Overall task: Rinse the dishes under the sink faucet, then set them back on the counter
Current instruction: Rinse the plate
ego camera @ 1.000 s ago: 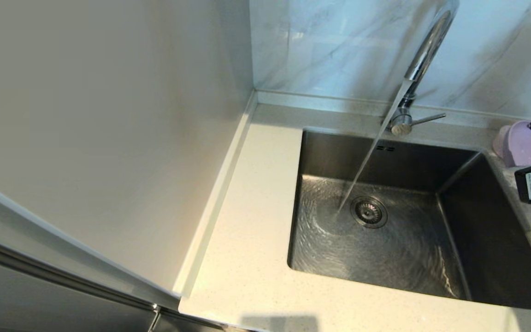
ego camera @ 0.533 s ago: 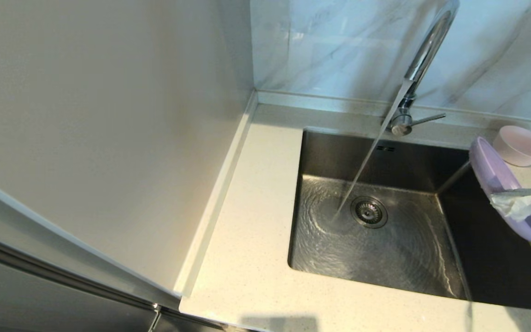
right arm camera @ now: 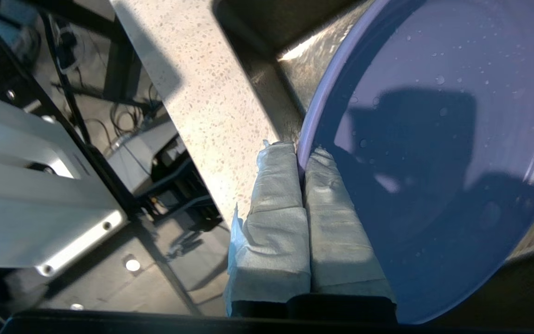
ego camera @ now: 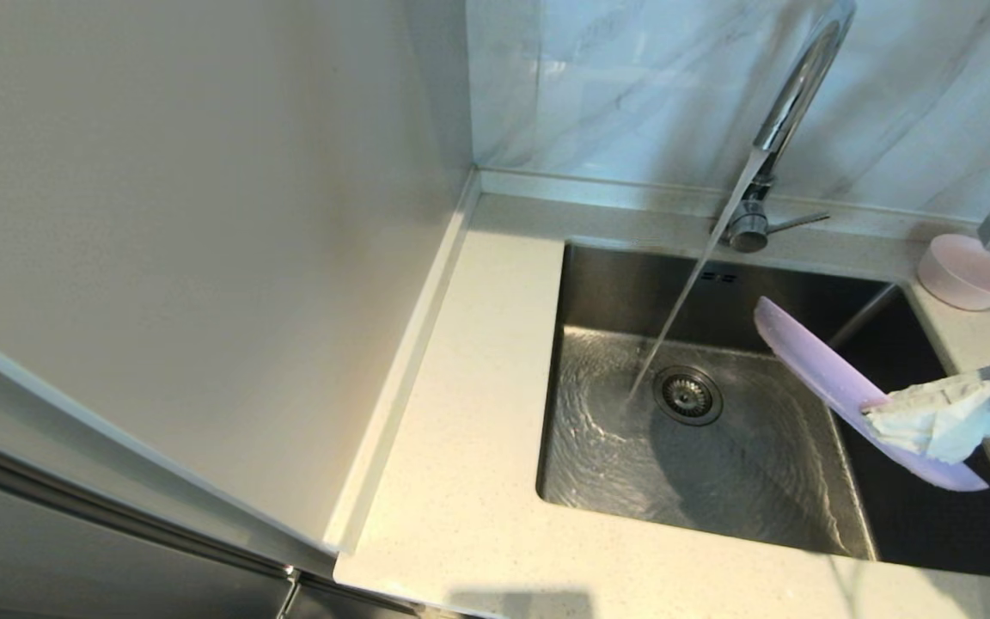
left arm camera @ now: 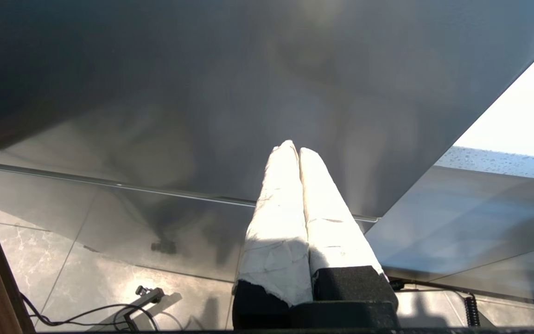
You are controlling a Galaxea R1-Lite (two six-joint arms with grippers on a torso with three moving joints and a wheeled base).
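A lavender plate [ego camera: 839, 387] hangs tilted over the right side of the steel sink [ego camera: 615, 284], pinched by its rim in the right gripper [ego camera: 895, 417], whose cloth-wrapped fingers [right arm camera: 290, 208] are closed tight on the edge. The plate slants from upper left to lower right in the head view, its far end near but not under the stream of water [ego camera: 684, 301] that runs from the chrome faucet [ego camera: 791, 94] and strikes the basin floor just left of the round drain [ego camera: 687, 395]. Rippled water spreads across the basin bottom, and the plate casts a dark shadow on it. In the right wrist view, droplets bead on the plate's inner face.

A pale pink bowl [ego camera: 968, 273] sits on the counter [ego camera: 469, 464] at the sink's far right corner, beside a metal part of the right arm at the frame's edge. The cream, finely speckled counter wraps the sink on the left and front, with a low raised edge at the rear below the grey-veined marble wall [ego camera: 615, 86]. A plain off-white panel [ego camera: 186, 223] fills the left of the scene, meeting the counter along a thin strip.

The left gripper [left arm camera: 295, 153] is parked away from the sink, in front of a dark upright panel, its wrapped fingers pressed together and holding nothing; cables lie on the tiled floor [left arm camera: 109, 278] beneath it.
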